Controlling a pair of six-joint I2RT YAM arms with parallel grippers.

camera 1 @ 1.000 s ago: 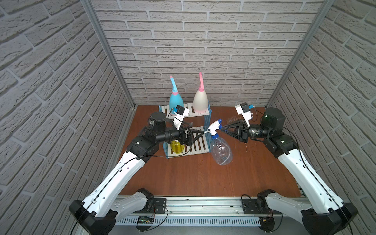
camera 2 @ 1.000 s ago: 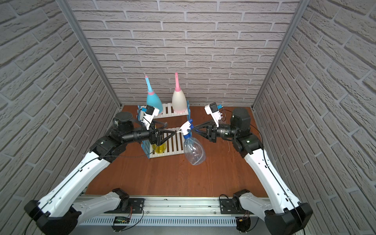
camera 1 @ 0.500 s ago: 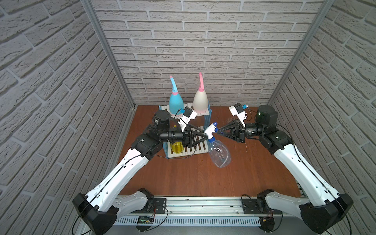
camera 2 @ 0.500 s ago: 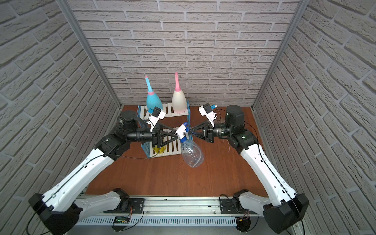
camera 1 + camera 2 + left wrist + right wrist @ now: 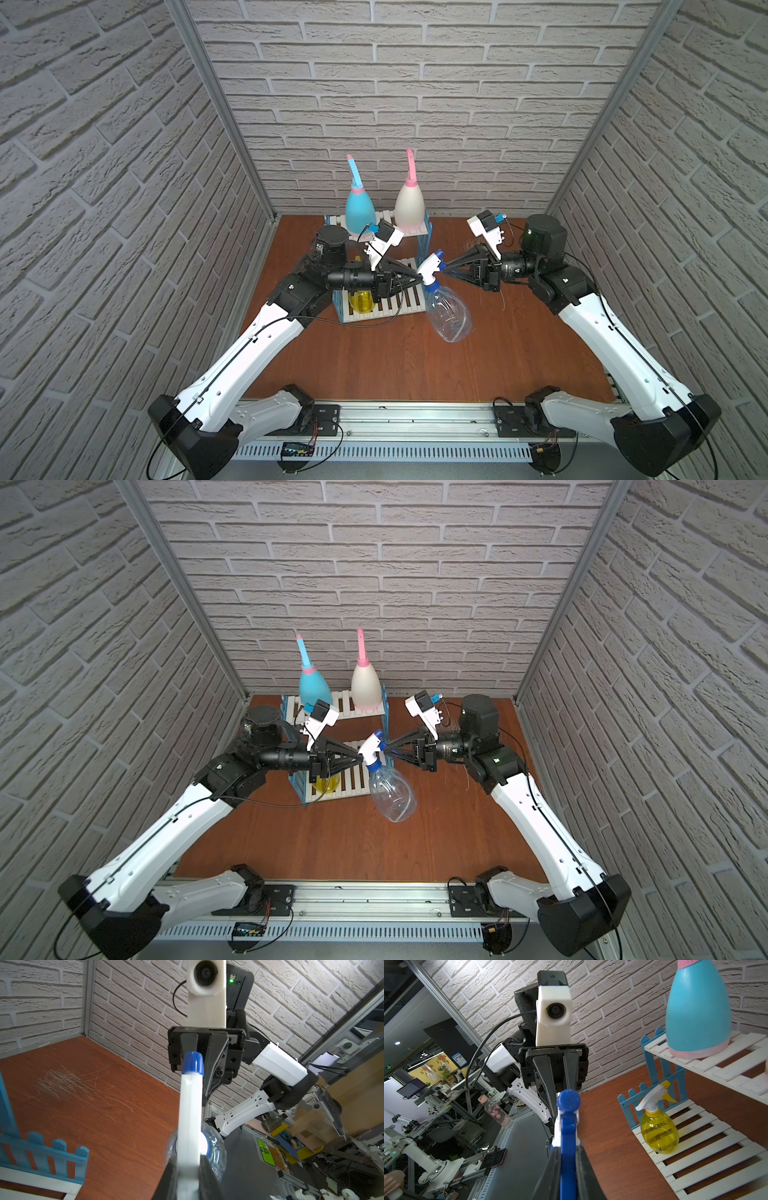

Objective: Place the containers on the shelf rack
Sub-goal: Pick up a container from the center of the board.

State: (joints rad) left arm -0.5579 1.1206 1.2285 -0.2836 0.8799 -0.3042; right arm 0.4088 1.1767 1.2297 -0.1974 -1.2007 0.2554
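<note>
Your clear spray bottle [image 5: 449, 311] hangs tilted in the air. It is over the counter [image 5: 374, 357], just beside the low shelf of the shelf rack [image 5: 405, 305], on your right arm's side. Your left gripper [image 5: 417, 277] is squeezed tight on its white spray head. Your right gripper [image 5: 444, 272] is squeezed tight on its blue trigger from the other side. The yellow spray bottle [image 5: 659, 1134] stands on the low shelf. The light-blue bottle [image 5: 359, 210] and the cream bottle [image 5: 409, 205] stand side by side on the top shelf.

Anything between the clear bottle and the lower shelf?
Partly. The left gripper, shut on the clear bottle, reaches across above the lower shelf. The blue side frame stands beside the bottle's head. The yellow bottle takes only the shelf's far end.
</note>
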